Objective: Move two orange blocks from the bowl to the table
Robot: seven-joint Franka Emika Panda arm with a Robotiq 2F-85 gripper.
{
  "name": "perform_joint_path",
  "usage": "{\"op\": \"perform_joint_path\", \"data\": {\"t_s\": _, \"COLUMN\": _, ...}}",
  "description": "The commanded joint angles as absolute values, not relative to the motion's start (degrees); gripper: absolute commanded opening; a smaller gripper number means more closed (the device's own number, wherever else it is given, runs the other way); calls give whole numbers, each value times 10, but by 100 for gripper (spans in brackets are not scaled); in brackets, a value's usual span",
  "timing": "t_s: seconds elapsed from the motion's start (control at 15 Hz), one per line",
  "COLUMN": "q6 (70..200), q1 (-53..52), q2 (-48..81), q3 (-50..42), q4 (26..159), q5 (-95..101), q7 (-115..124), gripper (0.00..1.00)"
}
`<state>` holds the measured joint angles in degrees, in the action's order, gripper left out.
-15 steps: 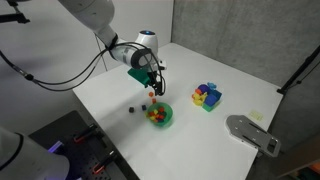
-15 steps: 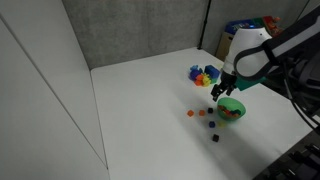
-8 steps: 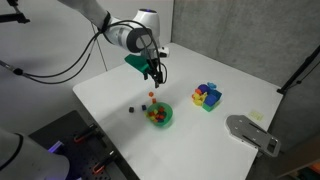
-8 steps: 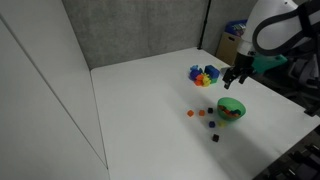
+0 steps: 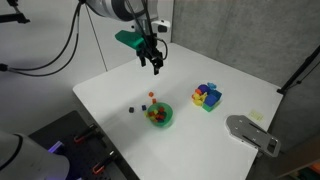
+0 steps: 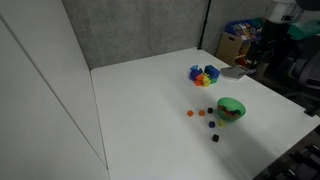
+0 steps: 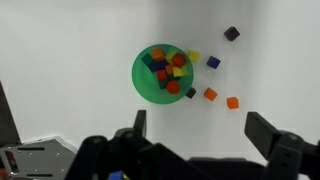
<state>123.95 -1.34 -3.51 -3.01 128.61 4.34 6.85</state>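
While the bowl (image 7: 140, 76) sits mouth-up — two orange blocks (image 7: 210, 94) lie beside.

- The gripper (image 5: 155, 64) is held aloft, pointed downward.
- Its jaws are spread wide, with nothing gripped between them.
- The arm (image 5: 124, 9) is reached in from the upper frame edge.

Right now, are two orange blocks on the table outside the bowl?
Yes, two orange blocks lie on the white table beside the green bowl.
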Motion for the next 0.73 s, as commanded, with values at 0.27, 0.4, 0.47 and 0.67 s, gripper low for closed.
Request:
{"op": "perform_joint_path", "data": {"t_s": 0.27, "q6": 1153, "q1": 16, "q2": -154, "q3": -26, "q4": 1314, "q5": 58, "q7": 62, "gripper": 100}}
{"op": "perform_joint_path", "data": {"t_s": 0.4, "q6": 1137, "q1": 21, "q2": -166, "q3": -28, "q4": 1315, "q5": 54, "q7": 57, "gripper": 100}}
{"op": "perform_joint_path", "data": {"t_s": 0.47, "q6": 1128, "q1": 23, "q2": -168, "q3": -29, "q4": 1314, "q5": 50, "q7": 53, "gripper": 100}}
{"op": "perform_joint_path", "data": {"t_s": 0.67, "q6": 1136, "q1": 24, "q2": -156, "q3": -25, "q4": 1307, "q5": 50, "q7": 64, "gripper": 100}}
